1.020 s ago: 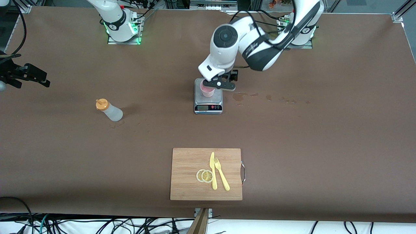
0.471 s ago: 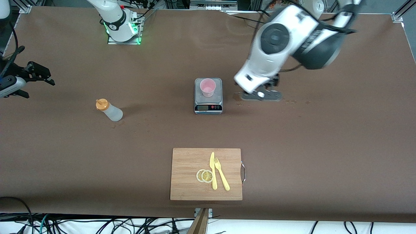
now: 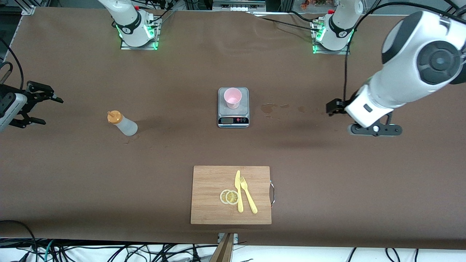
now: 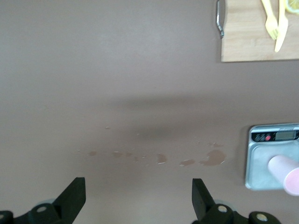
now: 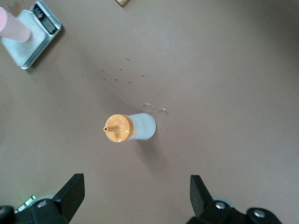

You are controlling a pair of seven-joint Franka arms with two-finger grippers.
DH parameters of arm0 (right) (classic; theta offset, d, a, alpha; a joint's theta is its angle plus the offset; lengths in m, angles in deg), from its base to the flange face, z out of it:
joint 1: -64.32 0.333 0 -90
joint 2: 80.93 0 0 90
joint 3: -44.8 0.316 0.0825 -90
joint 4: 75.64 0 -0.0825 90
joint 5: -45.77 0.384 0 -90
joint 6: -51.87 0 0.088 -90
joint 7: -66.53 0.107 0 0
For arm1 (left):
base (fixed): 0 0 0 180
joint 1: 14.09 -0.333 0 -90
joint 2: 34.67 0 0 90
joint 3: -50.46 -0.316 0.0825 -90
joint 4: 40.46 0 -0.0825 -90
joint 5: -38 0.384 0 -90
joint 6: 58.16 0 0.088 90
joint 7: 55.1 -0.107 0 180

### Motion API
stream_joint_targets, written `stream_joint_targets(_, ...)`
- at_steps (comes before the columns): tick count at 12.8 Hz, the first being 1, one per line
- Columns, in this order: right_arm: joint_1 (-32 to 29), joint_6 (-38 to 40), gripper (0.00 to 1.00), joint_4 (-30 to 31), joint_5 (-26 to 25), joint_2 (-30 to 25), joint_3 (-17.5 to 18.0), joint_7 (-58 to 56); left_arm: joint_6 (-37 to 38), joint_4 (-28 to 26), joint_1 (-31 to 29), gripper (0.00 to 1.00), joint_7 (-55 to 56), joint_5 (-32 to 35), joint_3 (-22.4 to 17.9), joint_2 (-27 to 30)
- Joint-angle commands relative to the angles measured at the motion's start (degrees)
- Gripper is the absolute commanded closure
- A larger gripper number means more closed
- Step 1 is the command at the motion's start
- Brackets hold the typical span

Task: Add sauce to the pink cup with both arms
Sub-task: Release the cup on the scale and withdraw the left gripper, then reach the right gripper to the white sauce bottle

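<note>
Sauce (image 3: 122, 123) upright, apart from pink cup (image 3: 232, 98)

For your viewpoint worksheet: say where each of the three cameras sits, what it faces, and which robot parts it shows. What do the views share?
Front view: high across the table, facing both arms' bases; left gripper, right gripper.
Left wrist view: looks down at stains; open fingers.
Right wrist view: looks down on the sauce; open fingers.
Shared: pink cup on the scale.

Around the grey scale (image 3: 233, 107), bare brown surface (image 3: 182, 145) lies open on every side. The pink cup (image 3: 232, 97) stands on the scale, nothing above it. The sauce bottle (image 3: 122, 123) stands alone toward the right arm's end; the cutting board (image 3: 211, 196) lies nearer the camera.
</note>
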Motion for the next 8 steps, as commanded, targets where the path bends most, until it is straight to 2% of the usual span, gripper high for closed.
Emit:
stream_joint_targets(1,-2.1,-1.3,0.0,0.6,3.8,2.4,0.2,-12.0,1.4,-1.1,0.8,0.0,-10.4,-1.2,-6.0,5.3)
stream_joint_targets(3,-3.4,-1.5,0.0,3.0,8.0,4.0,0.2,-20.5,1.4,-3.6,6.5,0.0,-15.7,-5.8,-17.4,9.8)
stream_joint_targets(5,-5.1,-1.7,0.0,4.4,13.8,6.9,0.0,-31.5,0.9,-8.7,16.1,0.0,-21.3,-10.9,-33.4,15.0)
stream_joint_targets(6,-5.8,-1.7,0.0,4.8,16.0,8.9,-0.2,-37.1,0.8,-10.7,20.7,0.0,-23.5,-11.9,-40.0,17.2)
stream_joint_targets(7,-6.6,-1.7,0.0,5.3,17.8,10.7,-0.2,-42.7,-1.1,-13.9,22.1,0.0,-24.6,-11.9,-42.2,19.9)
stream_joint_targets(8,-7.3,-1.2,0.0,5.6,19.6,12.3,-0.3,-48.4,-5.3,-19.7,22.0,0.0,-24.6,-11.6,-42.2,24.3)
